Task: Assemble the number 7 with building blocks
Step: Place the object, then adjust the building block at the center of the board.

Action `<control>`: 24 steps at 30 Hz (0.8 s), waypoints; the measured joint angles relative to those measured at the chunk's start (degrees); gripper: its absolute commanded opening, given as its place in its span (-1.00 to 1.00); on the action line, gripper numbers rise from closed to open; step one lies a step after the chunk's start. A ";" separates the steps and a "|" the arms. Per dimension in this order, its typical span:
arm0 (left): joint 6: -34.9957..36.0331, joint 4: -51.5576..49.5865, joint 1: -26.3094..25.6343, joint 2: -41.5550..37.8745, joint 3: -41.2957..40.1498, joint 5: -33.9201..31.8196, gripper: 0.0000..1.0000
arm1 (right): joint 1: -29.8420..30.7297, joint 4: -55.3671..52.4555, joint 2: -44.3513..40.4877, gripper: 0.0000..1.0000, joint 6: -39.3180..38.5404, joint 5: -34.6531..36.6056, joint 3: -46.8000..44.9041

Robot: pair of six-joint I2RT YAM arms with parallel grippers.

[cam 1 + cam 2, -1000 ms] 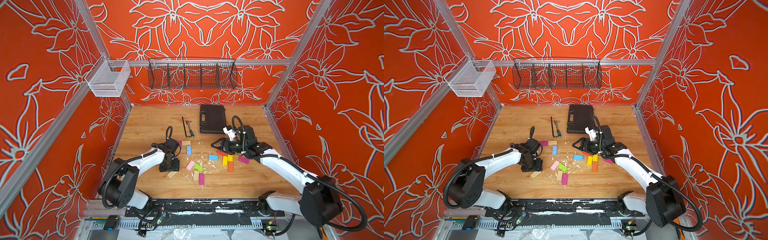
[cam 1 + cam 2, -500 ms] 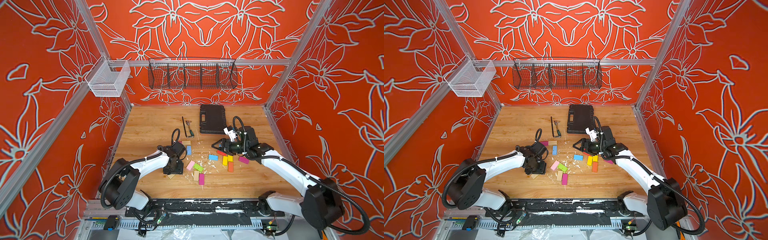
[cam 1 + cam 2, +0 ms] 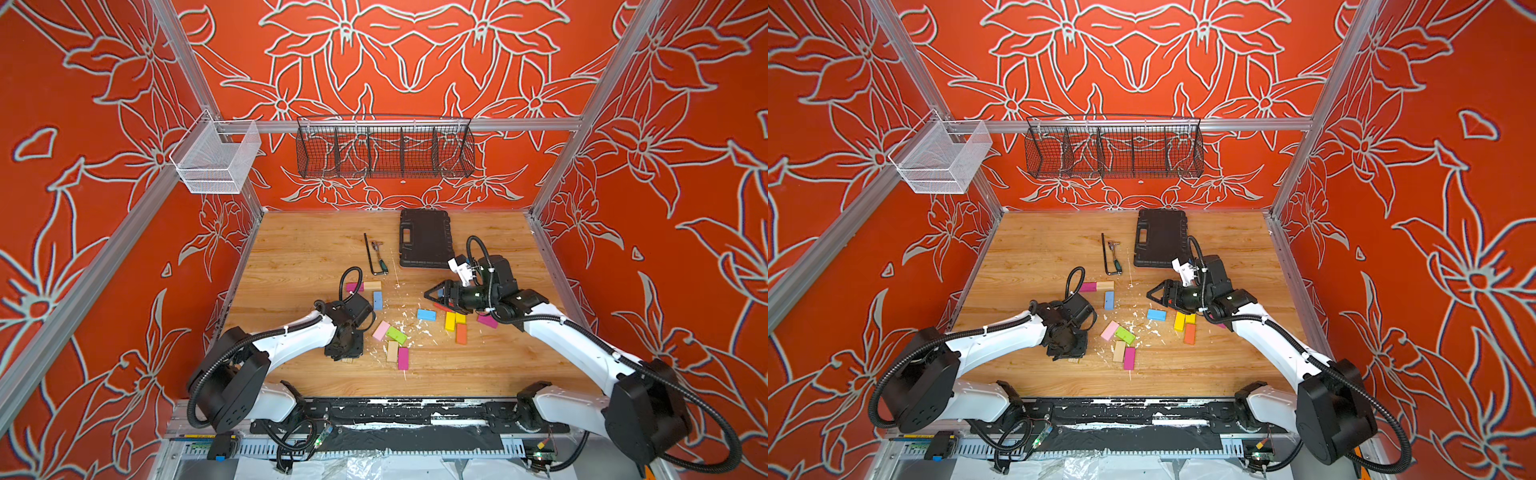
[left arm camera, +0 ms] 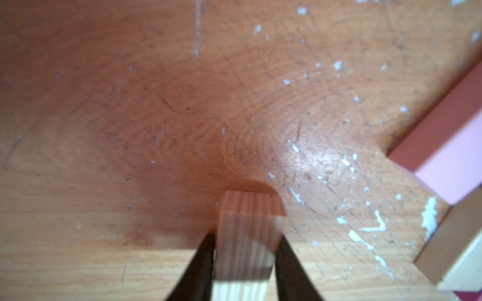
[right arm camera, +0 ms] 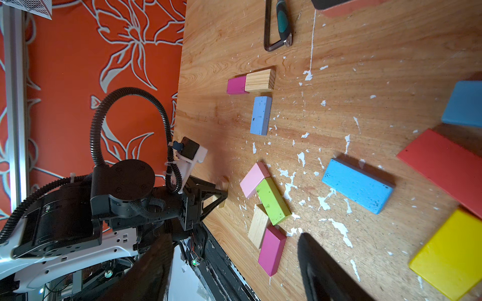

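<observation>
Left end effector [image 4: 247,235] is pinching the plain wooden block [image 4: 249,213] between its fingers on the counter [image 4: 130,130]; right end effector [image 3: 432,297] is hanging spread above the red block [image 5: 443,166].

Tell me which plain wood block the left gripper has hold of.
The lone wood block pinched in the left gripper. The other two lie free: one in the started 7's top bar, one beside the green block.

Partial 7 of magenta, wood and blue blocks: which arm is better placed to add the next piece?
Left. Left claw is shut on a plain wood block, near the 7's blue block; the right claw is open and empty.
</observation>
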 measured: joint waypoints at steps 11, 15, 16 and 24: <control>0.31 -0.70 -0.09 6.67 6.34 2.99 -0.86 | 0.00 -0.31 -2.19 0.56 -0.02 0.17 0.00; 1.49 0.20 -0.09 11.72 11.37 4.68 -0.88 | -0.11 -1.16 -3.74 0.56 -0.31 1.38 -0.46; 1.70 0.72 -0.13 12.57 12.26 5.07 -0.88 | -0.24 -1.64 -4.15 0.56 -0.63 1.57 -0.48; 3.34 2.71 -2.45 17.59 17.77 7.23 -0.89 | -2.21 -4.35 -7.30 0.57 -2.16 2.56 -0.66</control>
